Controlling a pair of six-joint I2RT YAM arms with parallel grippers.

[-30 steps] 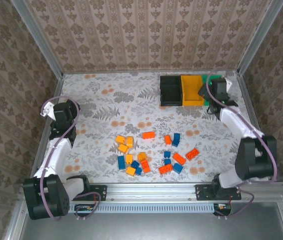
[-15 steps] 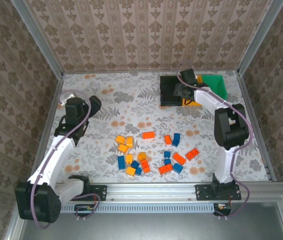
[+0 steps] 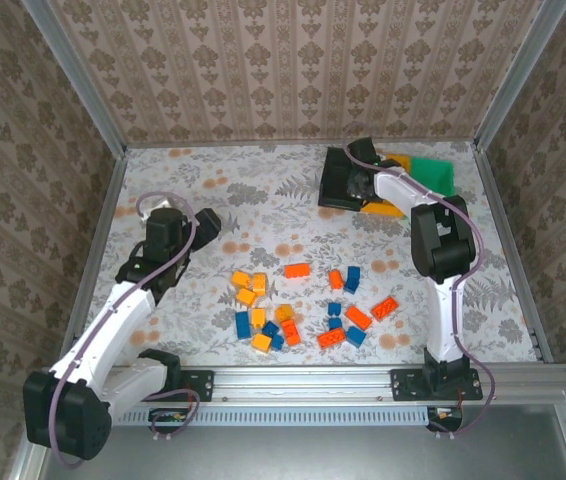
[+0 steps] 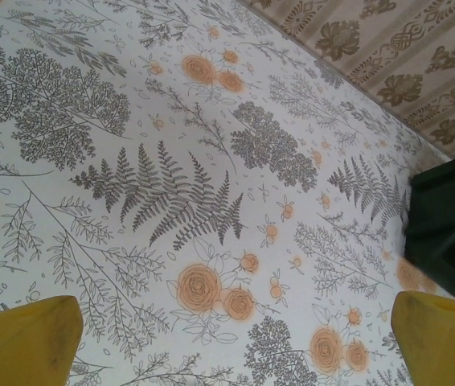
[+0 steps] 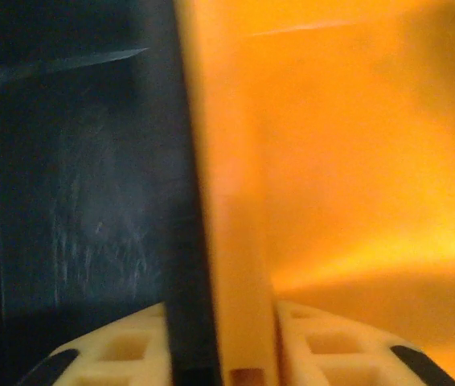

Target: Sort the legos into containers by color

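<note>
Check the left fingers (image 4: 22, 342) first: they stand fully apart over the flowered tabletop (image 3: 213, 180), left of centre, and hold nothing. In the left wrist view only bare pattern lies between the two yellow tips.

Locate the legos (image 3: 303, 305) next. They lie loose mid-tabletop, toward the near edge, with yellow-orange, blue and red-orange pieces mixed.

Find the containers (image 3: 335, 190) at the far right, near the rear wall. In the row, the black bin (image 3: 338, 180) is leftmost, the yellow-orange bin (image 3: 384, 207) is in the middle and the green bin (image 3: 433, 176) is rightmost.

The right fingers (image 5: 115, 358) are clamped on the containers, straddling the joined walls between the black and yellow-orange bins.
</note>
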